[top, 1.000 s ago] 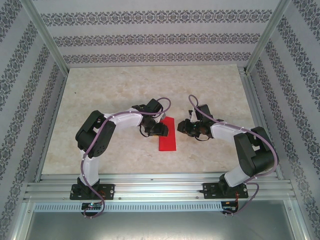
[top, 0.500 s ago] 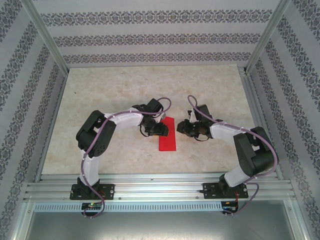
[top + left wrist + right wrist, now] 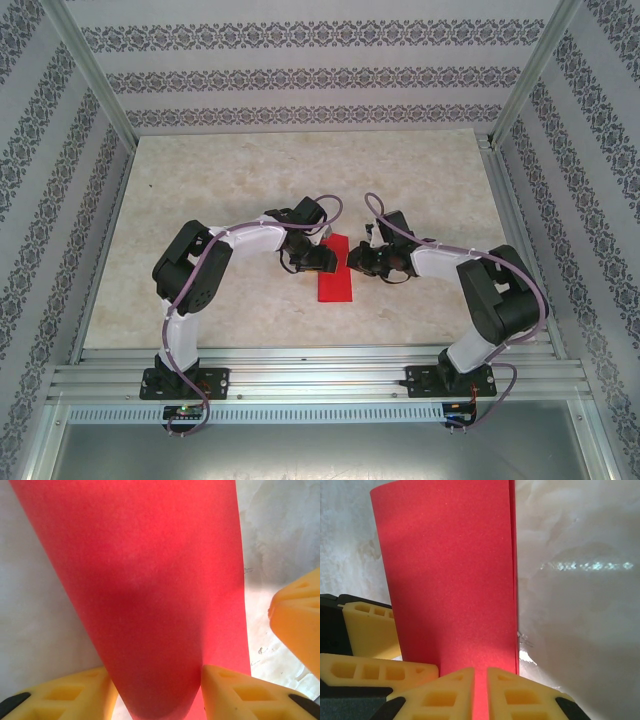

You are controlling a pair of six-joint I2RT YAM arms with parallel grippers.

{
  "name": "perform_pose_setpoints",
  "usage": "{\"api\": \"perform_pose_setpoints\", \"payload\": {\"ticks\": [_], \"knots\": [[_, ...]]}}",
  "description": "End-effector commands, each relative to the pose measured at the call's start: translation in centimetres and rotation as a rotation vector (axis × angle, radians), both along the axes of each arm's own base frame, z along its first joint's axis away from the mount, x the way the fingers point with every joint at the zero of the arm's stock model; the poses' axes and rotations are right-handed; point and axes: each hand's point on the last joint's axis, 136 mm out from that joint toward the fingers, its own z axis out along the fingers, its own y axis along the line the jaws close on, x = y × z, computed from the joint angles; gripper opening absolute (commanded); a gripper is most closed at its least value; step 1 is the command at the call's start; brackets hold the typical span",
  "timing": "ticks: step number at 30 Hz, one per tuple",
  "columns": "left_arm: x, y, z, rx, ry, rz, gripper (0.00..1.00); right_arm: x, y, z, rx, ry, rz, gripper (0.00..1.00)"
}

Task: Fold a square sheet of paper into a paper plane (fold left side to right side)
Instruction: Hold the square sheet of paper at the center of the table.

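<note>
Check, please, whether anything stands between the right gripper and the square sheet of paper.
Nothing visible does. The right gripper is right at the square sheet of paper, red showing in the slit between its fingertips. The left gripper sits at the sheet's opposite side.
</note>
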Motion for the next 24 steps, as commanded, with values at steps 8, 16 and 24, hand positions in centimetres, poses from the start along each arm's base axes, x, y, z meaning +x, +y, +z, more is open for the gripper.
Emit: {"api": "perform_pose_setpoints", "payload": {"ticks": [8,16,24], "knots": [[-0.9,0.8,-3.3,0.074,0.052,-0.012,0.51,0.8,1.1,0.5,0.022,-0.02,0.009,0.14],[-1.0,0.9,-3.5,0.081,0.054,-0.014,0.51,0.7,1.2,-0.2,0.007,0.001,0.01,0.13],[-1.1,0.9,-3.6,0.085,0.053,-0.014,0.51,0.1,1.0,-1.4,-0.047,0.04,0.02,0.13]]}}
